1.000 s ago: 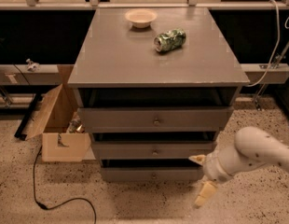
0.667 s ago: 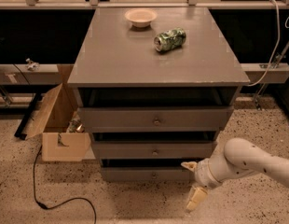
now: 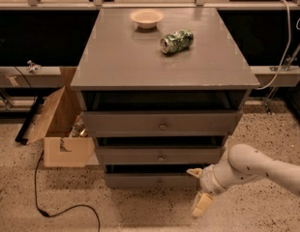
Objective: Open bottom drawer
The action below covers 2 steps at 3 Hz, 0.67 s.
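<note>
The bottom drawer (image 3: 140,180) is the lowest and narrowest grey front of the cabinet, with a small round knob (image 3: 158,181) at its centre. It sits almost flush, with a dark gap above it. My gripper (image 3: 197,187) is at the drawer's right end, low near the floor, on a white arm (image 3: 256,170) that comes in from the right. Its two cream fingers are spread apart, one beside the drawer's upper right corner, one hanging lower. It holds nothing and is right of the knob.
The middle drawer (image 3: 159,154) and top drawer (image 3: 162,122) sit above it. A bowl (image 3: 146,18) and a lying green can (image 3: 176,41) are on the cabinet top. An open cardboard box (image 3: 63,129) and a black cable (image 3: 58,209) lie on the floor at left.
The arm has moved down and slightly left, keeping the gripper at the bottom drawer's right end. The drawers have not moved.
</note>
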Each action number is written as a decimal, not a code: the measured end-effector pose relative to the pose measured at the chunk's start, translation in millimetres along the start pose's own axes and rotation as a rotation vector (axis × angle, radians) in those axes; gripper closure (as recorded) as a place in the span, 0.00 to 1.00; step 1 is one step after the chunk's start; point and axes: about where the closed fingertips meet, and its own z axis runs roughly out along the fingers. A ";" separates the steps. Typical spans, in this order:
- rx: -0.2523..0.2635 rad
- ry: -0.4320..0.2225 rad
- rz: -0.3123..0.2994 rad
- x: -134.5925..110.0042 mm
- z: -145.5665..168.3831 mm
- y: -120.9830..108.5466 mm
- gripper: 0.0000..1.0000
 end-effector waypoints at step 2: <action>0.048 0.101 0.009 79.1 111.6 -74.4 0.00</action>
